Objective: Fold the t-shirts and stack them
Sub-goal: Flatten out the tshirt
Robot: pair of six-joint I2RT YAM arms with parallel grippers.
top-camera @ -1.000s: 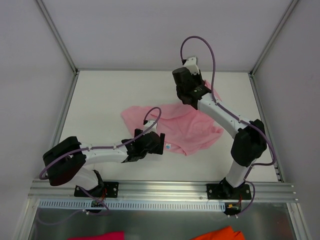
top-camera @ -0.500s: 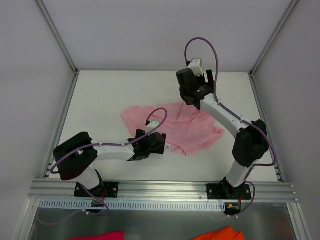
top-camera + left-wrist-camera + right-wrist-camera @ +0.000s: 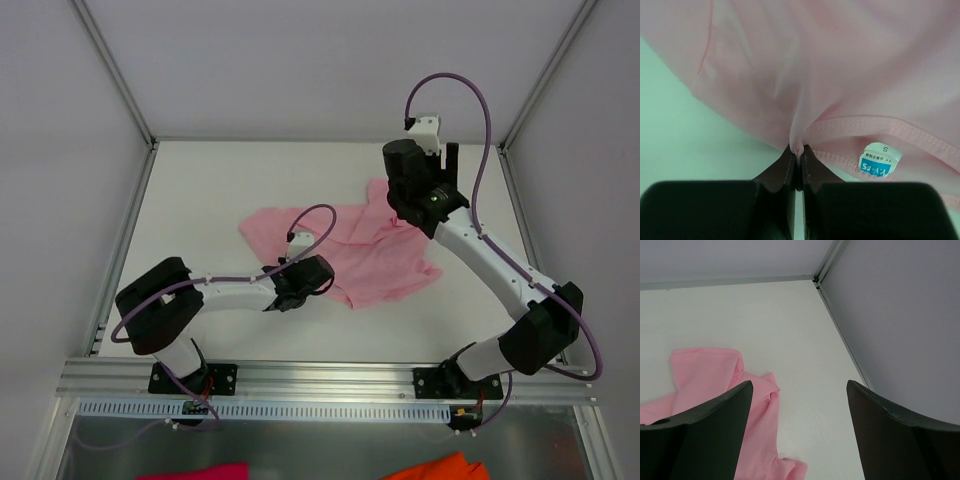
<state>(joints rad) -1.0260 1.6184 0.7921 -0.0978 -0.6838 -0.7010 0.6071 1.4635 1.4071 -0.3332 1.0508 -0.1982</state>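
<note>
2 arms extended over the table (image 3: 220, 190). Left arm lies low, reaching to frame centre; left gripper (image 3: 797, 150) is pinched tight on a shirt (image 3: 370, 255) fold by the label (image 3: 880, 160). Right arm is raised at upper right, right gripper (image 3: 799, 385) jaws wide and holding nothing. Shirt sits crumpled mid-table.

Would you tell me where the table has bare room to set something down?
Bare table lies between the left rail and the t-shirt; a narrower strip runs between the shirt and the front rail. The middle is crowded: the left tool pinches the shirt, and the right arm crosses the right side.
</note>
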